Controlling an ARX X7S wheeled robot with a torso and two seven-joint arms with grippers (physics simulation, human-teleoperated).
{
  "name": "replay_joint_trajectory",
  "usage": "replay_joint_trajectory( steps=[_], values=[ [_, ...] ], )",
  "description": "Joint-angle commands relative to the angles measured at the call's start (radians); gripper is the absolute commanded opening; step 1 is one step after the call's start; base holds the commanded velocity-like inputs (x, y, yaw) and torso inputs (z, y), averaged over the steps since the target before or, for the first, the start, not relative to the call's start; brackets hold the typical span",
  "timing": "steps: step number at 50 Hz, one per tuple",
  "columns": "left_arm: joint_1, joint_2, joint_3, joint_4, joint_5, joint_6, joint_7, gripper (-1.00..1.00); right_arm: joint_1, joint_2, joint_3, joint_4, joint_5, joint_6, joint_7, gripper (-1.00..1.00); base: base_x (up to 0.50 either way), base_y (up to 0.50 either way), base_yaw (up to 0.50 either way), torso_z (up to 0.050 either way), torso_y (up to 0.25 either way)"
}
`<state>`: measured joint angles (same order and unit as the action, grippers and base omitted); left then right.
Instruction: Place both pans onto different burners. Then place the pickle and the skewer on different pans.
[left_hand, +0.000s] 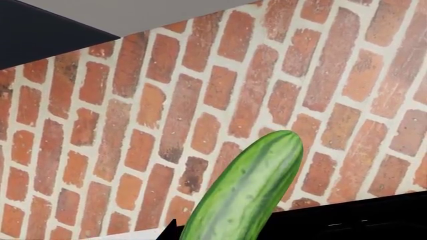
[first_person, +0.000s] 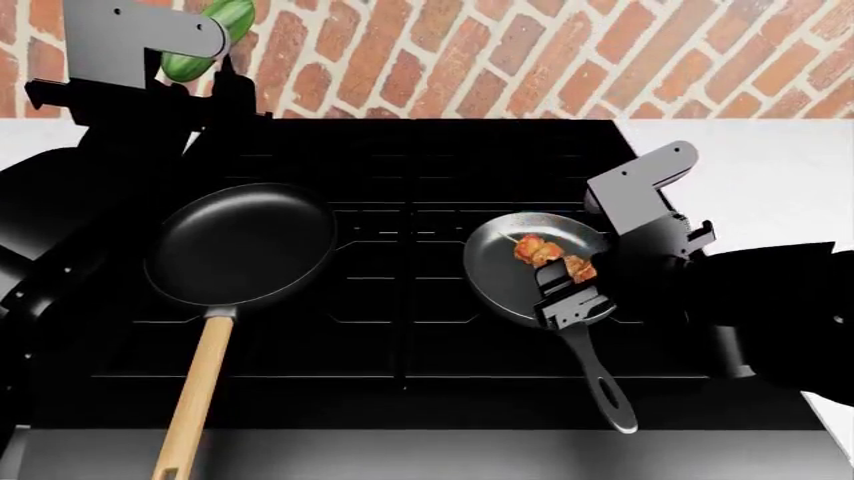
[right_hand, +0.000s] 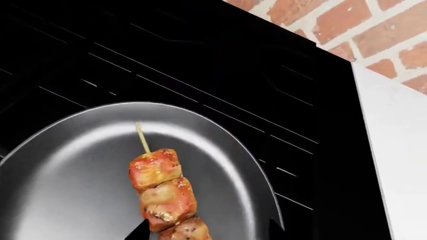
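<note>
Glossy striped pickle (first_person: 210, 40) pinched by left pincer (first_person: 200, 62) | chunky skewer (right_hand: 163, 192) lying in grey pan, right pincer (right_hand: 207, 231) open around it

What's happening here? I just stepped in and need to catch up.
Both pans already sit on separate burners of the stove. The right gripper is over the grey pan with the skewer lying in it; its jaws are open around the skewer. The left gripper holds the pickle up near the brick wall, and the black pan is empty.
</note>
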<state>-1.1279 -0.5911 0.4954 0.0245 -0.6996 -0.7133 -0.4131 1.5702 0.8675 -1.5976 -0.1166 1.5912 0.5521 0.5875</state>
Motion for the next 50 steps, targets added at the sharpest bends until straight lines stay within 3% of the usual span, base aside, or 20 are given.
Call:
replay_joint_trajectory(
  steps=[1, 23, 50],
  values=[
    [0.002, -0.003, -0.007, 0.004, -0.011, 0.003, -0.012, -1.00, -0.022, -0.006, -0.008, 0.001, 0.001, 0.001, -0.011, 1.00, 0.00, 0.00, 0.00, 0.000, 0.000],
    [-0.010, -0.019, 0.080, 0.007, -0.013, -0.093, 0.042, -1.00, 0.041, 0.038, 0.027, -0.096, 0.004, 0.019, 0.040, 1.00, 0.00, 0.00, 0.00, 0.000, 0.000],
    [0.104, -0.148, 0.048, 0.169, -0.093, -0.164, 0.008, -1.00, 0.067, 0.091, 0.075, -0.178, -0.009, -0.021, 0.084, 1.00, 0.00, 0.00, 0.00, 0.000, 0.000]
  ],
)
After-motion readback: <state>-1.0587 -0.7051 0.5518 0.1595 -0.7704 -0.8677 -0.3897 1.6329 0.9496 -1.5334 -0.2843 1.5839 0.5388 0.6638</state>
